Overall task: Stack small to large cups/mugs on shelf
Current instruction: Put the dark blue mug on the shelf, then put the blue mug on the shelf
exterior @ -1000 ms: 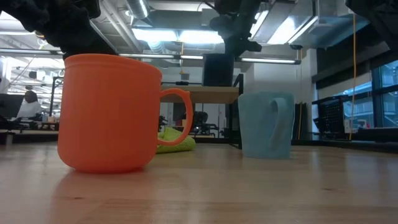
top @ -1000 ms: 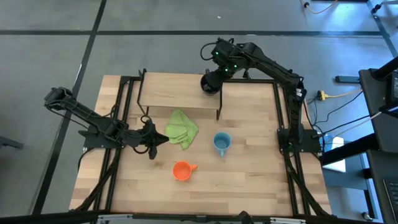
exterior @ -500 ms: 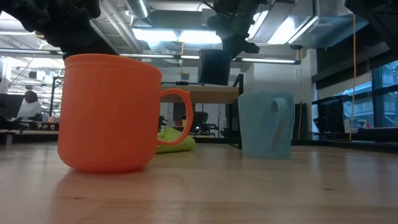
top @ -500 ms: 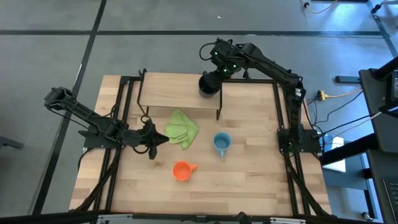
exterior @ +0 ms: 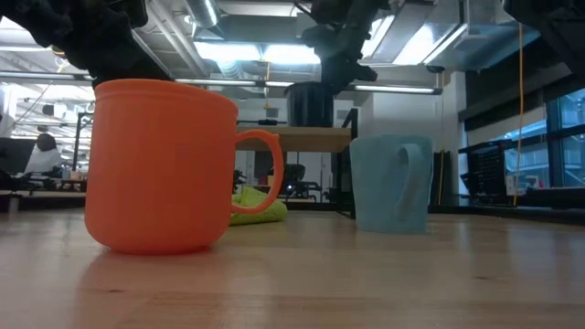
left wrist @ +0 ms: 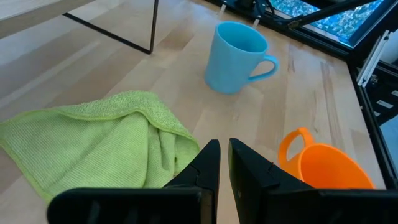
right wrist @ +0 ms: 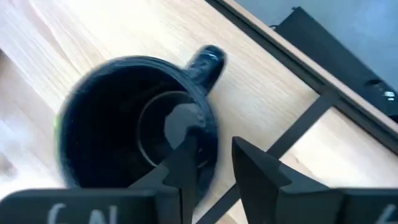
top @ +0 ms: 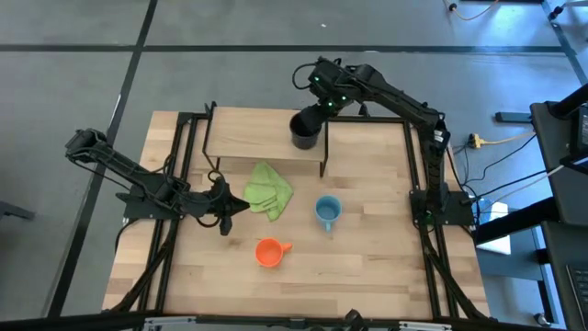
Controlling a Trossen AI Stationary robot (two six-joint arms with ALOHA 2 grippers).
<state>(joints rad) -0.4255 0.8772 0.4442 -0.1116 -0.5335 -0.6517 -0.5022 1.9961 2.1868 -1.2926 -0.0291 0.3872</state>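
Observation:
The dark navy mug (top: pixel 305 130) stands upright over the right end of the shelf (top: pixel 257 134), with my right gripper (top: pixel 315 108) part open around its rim, letting go of it. In the low view the navy mug (exterior: pixel 310 103) has its base level with the shelf board (exterior: pixel 274 138); whether it touches I cannot tell. The light blue mug (top: pixel 327 211) and the orange mug (top: pixel 267 251) stand upright on the tabletop. My left gripper (top: pixel 228 208) is shut and waits low beside the green cloth (top: pixel 268 189). My right gripper (right wrist: pixel 214 152) is open astride the navy mug's rim wall (right wrist: pixel 208 146), one finger (right wrist: pixel 180 168) inside the mug and the other (right wrist: pixel 255 171) outside. It comes from above, pointing down. The handle (right wrist: pixel 208 59) lies a little way round the rim from the fingers. The mug stays upright below the gripper.
The green cloth (left wrist: pixel 106 137) lies crumpled on the table in front of the shelf, left of the blue mug (left wrist: pixel 236 56). The orange mug (left wrist: pixel 323 168) is close by my left gripper (left wrist: pixel 224 152). The shelf's black leg (top: pixel 322 156) stands just near of the navy mug.
My right gripper has carried the navy mug a little toward the table's left, farther in over the shelf's right end, and lowered it slightly toward the board. The mug has stayed upright.

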